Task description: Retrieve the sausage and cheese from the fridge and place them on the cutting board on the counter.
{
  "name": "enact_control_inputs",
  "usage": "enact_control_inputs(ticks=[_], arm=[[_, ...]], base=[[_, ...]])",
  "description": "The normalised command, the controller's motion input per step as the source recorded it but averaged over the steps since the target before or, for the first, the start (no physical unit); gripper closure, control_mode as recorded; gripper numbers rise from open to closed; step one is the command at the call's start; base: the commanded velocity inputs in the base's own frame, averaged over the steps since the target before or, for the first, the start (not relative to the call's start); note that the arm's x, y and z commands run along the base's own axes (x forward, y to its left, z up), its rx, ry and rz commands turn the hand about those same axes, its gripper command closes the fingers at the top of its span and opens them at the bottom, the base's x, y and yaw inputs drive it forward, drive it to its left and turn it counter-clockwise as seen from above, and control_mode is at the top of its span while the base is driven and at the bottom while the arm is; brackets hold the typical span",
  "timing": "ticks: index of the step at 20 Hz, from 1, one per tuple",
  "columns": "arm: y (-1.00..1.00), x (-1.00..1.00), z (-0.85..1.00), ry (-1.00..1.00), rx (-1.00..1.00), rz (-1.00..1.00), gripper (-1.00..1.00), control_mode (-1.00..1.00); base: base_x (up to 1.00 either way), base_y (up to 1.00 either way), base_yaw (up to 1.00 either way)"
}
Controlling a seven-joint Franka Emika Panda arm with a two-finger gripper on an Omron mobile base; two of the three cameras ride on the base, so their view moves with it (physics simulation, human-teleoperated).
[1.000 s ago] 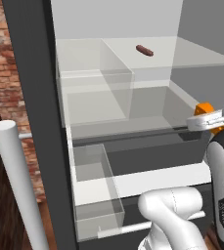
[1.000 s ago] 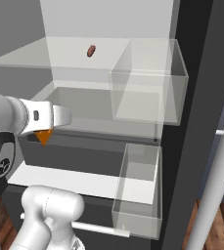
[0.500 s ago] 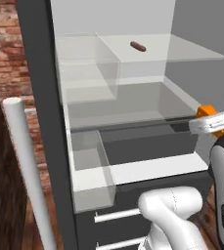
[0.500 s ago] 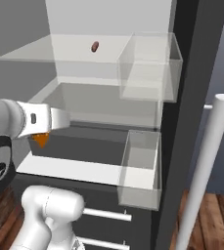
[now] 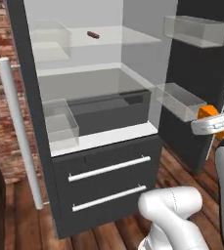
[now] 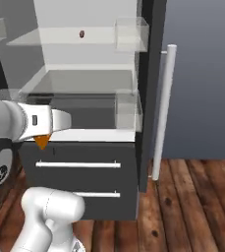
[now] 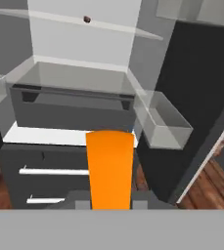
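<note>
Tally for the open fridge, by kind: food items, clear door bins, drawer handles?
Food items: 1 (sausage)
Clear door bins: 4
Drawer handles: 2
Total: 7

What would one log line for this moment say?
fridge: open | sausage: on upper glass shelf | hand: holding orange cheese wedge, outside fridge

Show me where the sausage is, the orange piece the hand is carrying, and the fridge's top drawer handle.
sausage point(image 5: 92, 34), left base view, middle of the small dark piece on the upper glass shelf
orange piece point(image 7: 109, 166), hand view, centre of its flat face
top drawer handle point(image 5: 108, 168), left base view, middle of the white bar
</note>
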Motion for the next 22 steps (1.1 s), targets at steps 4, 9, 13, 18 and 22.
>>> enact_control_inputs(ticks=[4,9,13,18,22], arm=[[0.00,0.00,0.00,0.00,0.00,0.00,1.00,1.00],[0.00,0.00,0.00,0.00,0.00,0.00,1.00,1.00],[0.00,0.00,0.00,0.00,0.00,0.00,1.00,1.00],[0.00,0.00,0.00,0.00,0.00,0.00,1.00,1.00],[0.00,0.00,0.00,0.00,0.00,0.00,1.00,1.00]], base=[[-0.58,-0.01,-0.80],[-0.39,0.00,-0.91],[-0.17,0.00,-0.95],[0.00,0.00,-0.98],[0.45,0.00,-0.73]])
